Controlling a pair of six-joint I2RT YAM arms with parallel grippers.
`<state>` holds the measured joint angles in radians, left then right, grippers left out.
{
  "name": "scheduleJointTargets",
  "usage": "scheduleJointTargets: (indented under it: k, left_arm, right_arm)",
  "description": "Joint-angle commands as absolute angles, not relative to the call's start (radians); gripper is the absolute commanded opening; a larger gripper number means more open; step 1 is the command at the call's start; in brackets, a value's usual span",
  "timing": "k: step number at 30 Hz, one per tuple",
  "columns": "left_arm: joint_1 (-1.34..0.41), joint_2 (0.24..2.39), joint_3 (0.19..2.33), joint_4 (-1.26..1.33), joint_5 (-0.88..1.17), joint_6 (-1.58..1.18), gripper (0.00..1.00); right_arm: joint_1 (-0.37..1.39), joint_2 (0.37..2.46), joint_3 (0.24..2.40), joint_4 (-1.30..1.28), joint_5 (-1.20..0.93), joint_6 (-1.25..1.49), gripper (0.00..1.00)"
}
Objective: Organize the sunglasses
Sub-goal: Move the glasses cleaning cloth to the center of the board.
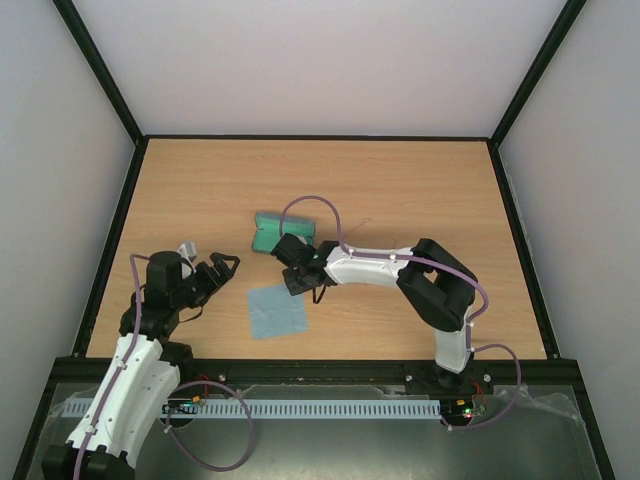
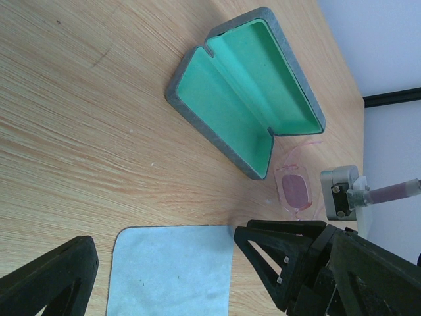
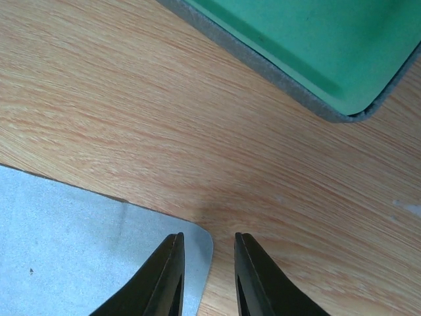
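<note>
Wooden table [image 1: 200,190] carries an open green-lined case [image 2: 243,99], with the sunglasses [image 2: 296,192] lying just beside its short end. Left gripper [image 2: 163,237] is spread wide and empty near the cloth [image 2: 171,276]. Right gripper [image 3: 209,240], narrowly parted, grips nothing above the cloth corner.

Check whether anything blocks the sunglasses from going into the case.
Nothing visible does. The sunglasses lie on the table just beside one end of the case, which stands open with its green lining bare. Only the case's own wall separates them. The cloth lies off to the side, clear of that path.
</note>
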<state>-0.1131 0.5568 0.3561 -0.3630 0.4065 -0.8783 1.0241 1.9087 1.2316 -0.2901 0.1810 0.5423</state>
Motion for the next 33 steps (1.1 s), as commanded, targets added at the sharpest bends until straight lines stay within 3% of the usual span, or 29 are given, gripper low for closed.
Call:
scheduleJointTargets:
  k: [1,13,27,33]
  left_arm:
    - [-0.116,0.55,0.336,-0.377,0.401,-0.871,0.99]
    - [-0.116,0.546,0.332,-0.383,0.395,-0.871,0.99]
    - [-0.118,0.556,0.33,-0.379,0.404,-0.857,0.99]
    - [-0.14,0.597,0.332,-0.35,0.412,-0.844,0.99]
  right_arm:
    - [1.025,1.934,1.233,-0.32,0.184,0.544,0.23]
    - [1.027,1.974,1.234,-0.304,0.162,0.54,0.22]
    - [1.027,1.931,1.148,-0.28,0.178,0.557,0.02]
    - [1.025,1.874,1.102,-0.287,0.22,0.565,0.02]
